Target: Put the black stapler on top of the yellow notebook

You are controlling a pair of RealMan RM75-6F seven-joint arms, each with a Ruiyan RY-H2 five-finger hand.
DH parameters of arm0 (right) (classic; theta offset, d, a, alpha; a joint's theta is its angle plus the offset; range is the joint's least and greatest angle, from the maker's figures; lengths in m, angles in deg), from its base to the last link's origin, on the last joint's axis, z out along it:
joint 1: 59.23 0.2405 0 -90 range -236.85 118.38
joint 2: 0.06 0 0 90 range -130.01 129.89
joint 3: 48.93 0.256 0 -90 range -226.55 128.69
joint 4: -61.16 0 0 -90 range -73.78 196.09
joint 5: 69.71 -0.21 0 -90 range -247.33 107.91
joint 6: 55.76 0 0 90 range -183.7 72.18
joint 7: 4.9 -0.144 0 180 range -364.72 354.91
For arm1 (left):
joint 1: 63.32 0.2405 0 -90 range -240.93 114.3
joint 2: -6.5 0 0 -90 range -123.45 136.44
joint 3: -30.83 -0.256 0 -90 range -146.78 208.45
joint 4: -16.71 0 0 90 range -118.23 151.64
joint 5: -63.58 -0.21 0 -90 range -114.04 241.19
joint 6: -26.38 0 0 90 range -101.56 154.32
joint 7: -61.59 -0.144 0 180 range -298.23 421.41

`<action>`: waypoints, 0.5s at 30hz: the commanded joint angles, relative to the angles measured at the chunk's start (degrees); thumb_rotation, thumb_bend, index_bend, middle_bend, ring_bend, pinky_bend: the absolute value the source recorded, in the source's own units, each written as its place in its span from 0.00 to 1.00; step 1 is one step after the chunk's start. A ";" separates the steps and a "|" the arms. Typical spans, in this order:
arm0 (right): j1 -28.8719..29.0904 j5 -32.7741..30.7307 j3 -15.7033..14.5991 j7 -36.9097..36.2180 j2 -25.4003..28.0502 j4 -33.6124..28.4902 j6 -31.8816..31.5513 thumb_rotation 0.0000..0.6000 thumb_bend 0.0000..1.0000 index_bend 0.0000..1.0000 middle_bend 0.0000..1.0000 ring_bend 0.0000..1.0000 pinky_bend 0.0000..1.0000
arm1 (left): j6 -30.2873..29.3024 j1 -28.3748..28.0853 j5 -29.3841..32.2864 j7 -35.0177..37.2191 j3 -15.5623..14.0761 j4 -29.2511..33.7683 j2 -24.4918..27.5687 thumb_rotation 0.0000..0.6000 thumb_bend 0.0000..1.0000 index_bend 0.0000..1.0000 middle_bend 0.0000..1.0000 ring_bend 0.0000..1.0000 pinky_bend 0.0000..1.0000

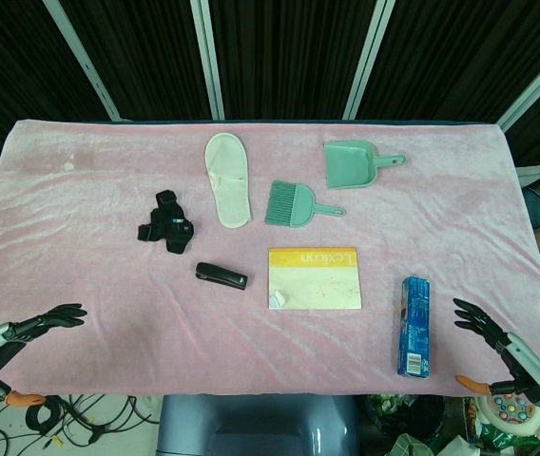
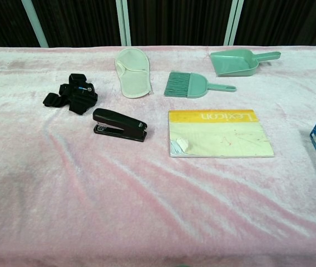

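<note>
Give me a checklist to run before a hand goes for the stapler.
1. Stapler free to grasp, lying alone on the cloth: ok.
2. Notebook top free for the stapler: cannot tell, a small white scrap sits near its front left corner; the rest is bare.
3. Left hand empty, fingers apart: ok.
4. Right hand empty, fingers apart: ok.
5. Path from left hand to stapler free of other things: ok.
6. Black strap apart from the stapler: ok.
</note>
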State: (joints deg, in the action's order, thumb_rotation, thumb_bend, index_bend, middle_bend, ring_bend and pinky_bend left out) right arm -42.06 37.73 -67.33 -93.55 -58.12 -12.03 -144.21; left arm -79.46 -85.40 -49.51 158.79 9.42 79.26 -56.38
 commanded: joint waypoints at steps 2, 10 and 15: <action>0.01 -0.24 0.02 0.10 0.01 -0.11 0.29 1.00 0.12 0.01 0.00 0.07 0.12 | 0.34 0.07 0.18 -0.28 0.02 0.21 0.06 1.00 0.10 0.21 0.12 0.00 0.15; 0.10 -0.34 -0.02 0.32 0.00 -0.26 0.77 1.00 0.12 0.01 0.00 0.07 0.12 | 1.10 0.46 1.17 -6.31 1.52 2.66 -0.31 1.00 0.10 0.23 0.14 0.00 0.18; 0.36 -0.85 -0.07 1.14 -0.09 -0.74 2.27 1.00 0.12 0.01 0.00 0.07 0.12 | 5.60 -0.33 4.58 -15.28 3.77 7.54 1.49 1.00 0.10 0.23 0.14 0.00 0.17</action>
State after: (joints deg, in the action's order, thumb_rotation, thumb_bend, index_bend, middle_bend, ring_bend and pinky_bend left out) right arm -41.77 37.02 -67.39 -92.62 -58.20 -12.60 -142.18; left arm -76.92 -85.19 -47.24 148.35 11.59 83.69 -56.06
